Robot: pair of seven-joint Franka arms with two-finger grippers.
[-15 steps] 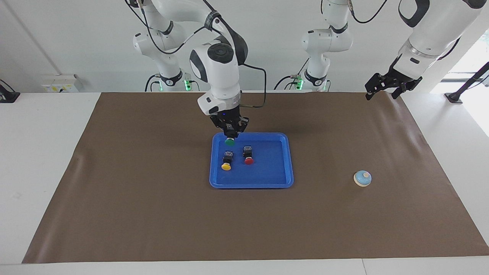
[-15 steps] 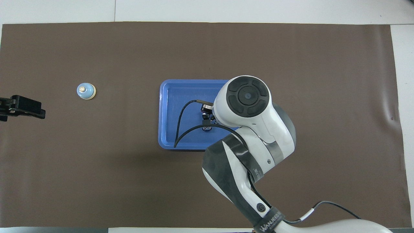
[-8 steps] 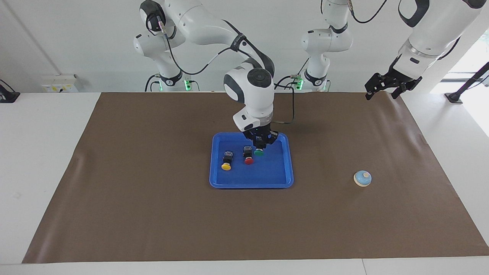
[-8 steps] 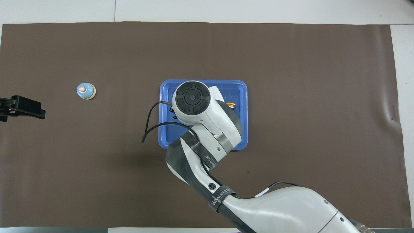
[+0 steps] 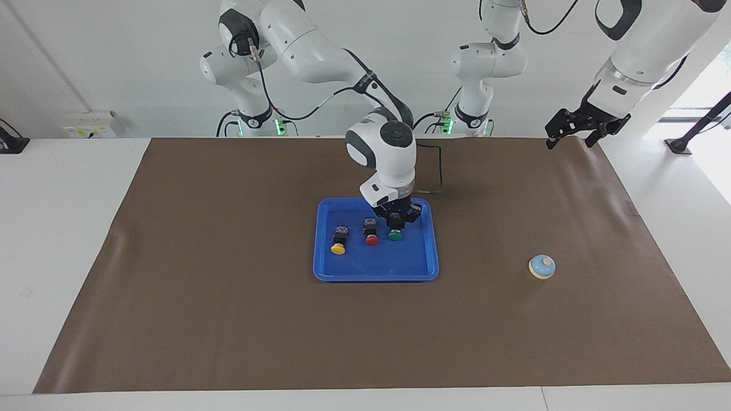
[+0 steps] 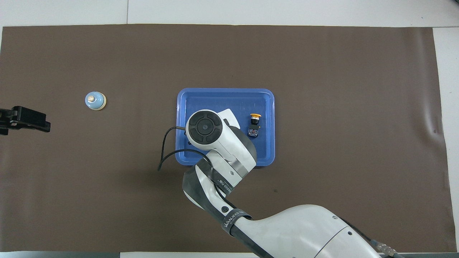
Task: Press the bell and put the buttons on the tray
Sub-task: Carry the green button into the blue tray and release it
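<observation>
1. Green-capped black push-button switch (image 5: pixel 394 230) sits clenched in the right gripper (image 5: pixel 396 224) fingers, low over the blue rectangular plastic tray (image 5: pixel 420 268), beside the red button (image 5: pixel 372 233).
2. Left gripper (image 5: pixel 577 130) waits with fingers spread, well above the light-blue dome bell (image 5: pixel 542 266).

We see a big brown mat (image 5: pixel 228 319) that lies flat on a white desk (image 5: pixel 68 228). The mat covers most of the desk, and white strips of the desk show around its edges. The mat has a few soft wrinkles near its ends. A plain white wall (image 5: pixel 125 63) stands at the robots' end of the desk. A small white box (image 5: pixel 88 124) with yellow marks sits low on that wall, toward the right arm's end.
</observation>
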